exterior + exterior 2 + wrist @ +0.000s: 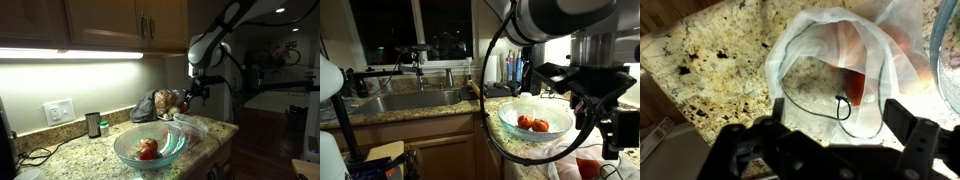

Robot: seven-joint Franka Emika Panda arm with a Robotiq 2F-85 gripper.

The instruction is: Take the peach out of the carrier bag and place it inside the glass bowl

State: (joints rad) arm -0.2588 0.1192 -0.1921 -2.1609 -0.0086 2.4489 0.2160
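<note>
A thin white carrier bag [840, 60] lies open on the speckled granite counter, and it also shows in an exterior view [572, 165]. A reddish-orange peach [854, 86] lies inside it, seen through the plastic. My gripper [840, 125] is open and empty, hovering above the bag's mouth with its two dark fingers on either side. It shows in both exterior views [198, 92] [592, 108]. The glass bowl [128, 148] [510, 122] stands beside the bag and holds two red fruits [532, 124]. Its rim shows at the right edge of the wrist view [950, 60].
A sink [410, 100] with a faucet [420, 62] is set in the counter beyond the bowl. A small dark jar [93, 124] and a wall outlet [58, 112] are by the backsplash. A dark and reddish bundle [162, 103] sits behind the bowl. The counter edge [680, 95] runs close to the bag.
</note>
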